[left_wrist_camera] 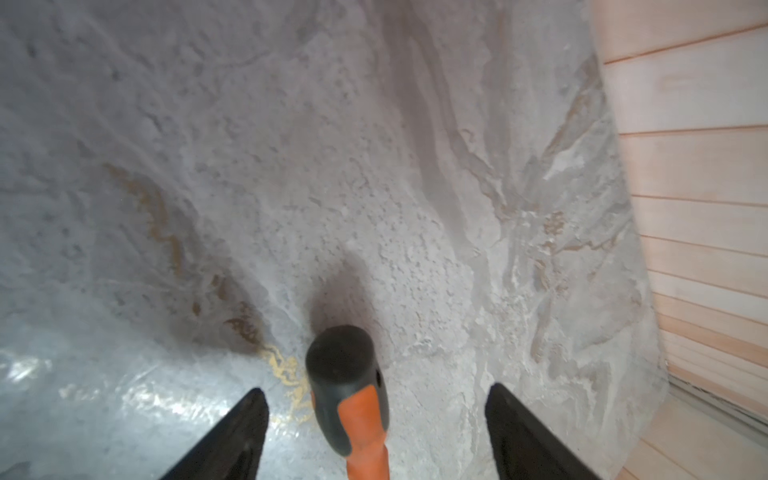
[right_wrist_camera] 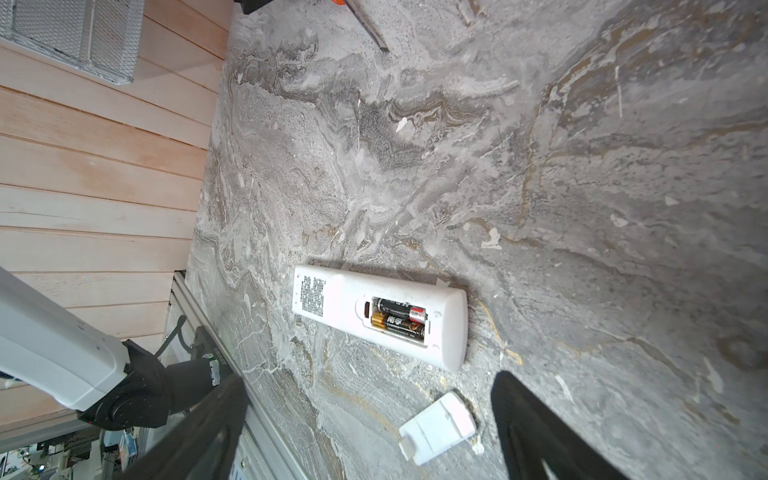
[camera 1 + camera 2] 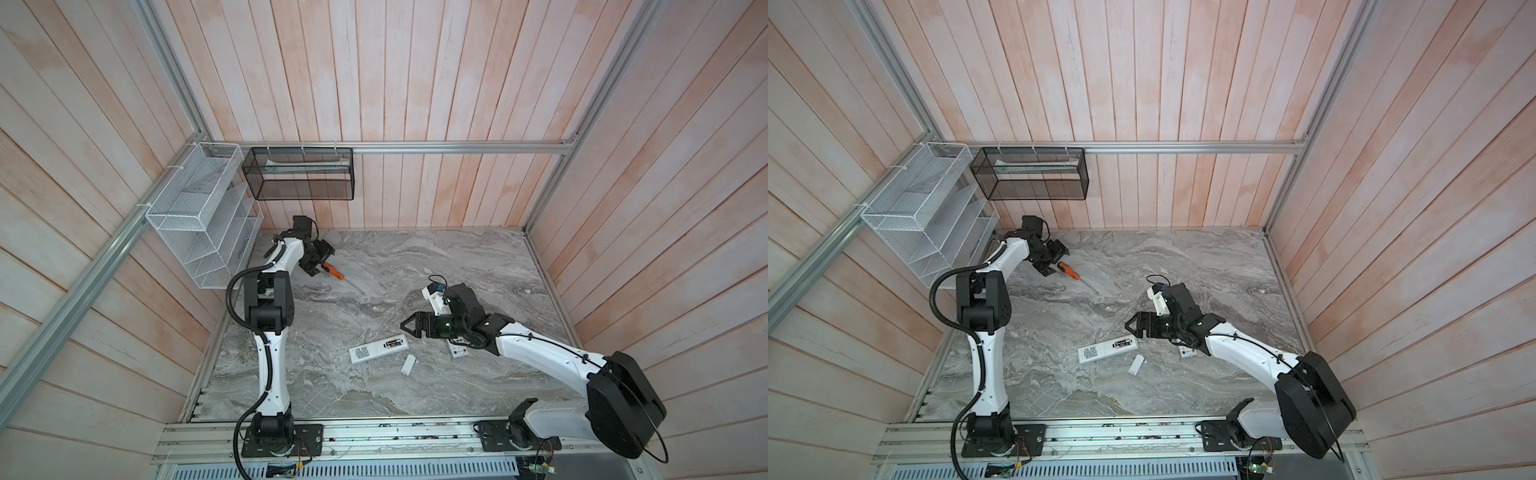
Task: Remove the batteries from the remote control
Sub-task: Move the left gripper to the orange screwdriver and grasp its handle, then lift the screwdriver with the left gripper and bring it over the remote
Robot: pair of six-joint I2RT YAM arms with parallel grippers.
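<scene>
The white remote control point(image 2: 332, 299) lies back-up on the marble table, in both top views point(image 3: 365, 353) point(image 3: 1096, 352). Its compartment is uncovered, and two black-and-gold batteries point(image 2: 399, 318) point(image 3: 395, 343) point(image 3: 1126, 343) sit side by side inside. My right gripper point(image 2: 370, 376) point(image 3: 405, 325) point(image 3: 1128, 325) hovers open just right of the remote's battery end, holding nothing. My left gripper point(image 1: 376, 388) point(image 3: 322, 262) point(image 3: 1055, 259) is at the far left. It is open, with a jaw on each side of an orange-and-black screwdriver handle point(image 1: 353, 395) and a gap on both sides.
A small white cover point(image 2: 436, 428) point(image 3: 408, 365) point(image 3: 1136, 364) lies loose near the remote. A second white remote point(image 3: 457, 350) point(image 3: 1187, 352) is partly under my right arm. The screwdriver point(image 3: 334, 272) point(image 3: 1069, 270) lies on the table. Wire baskets point(image 3: 199, 216) point(image 3: 299, 178) hang on the back-left walls.
</scene>
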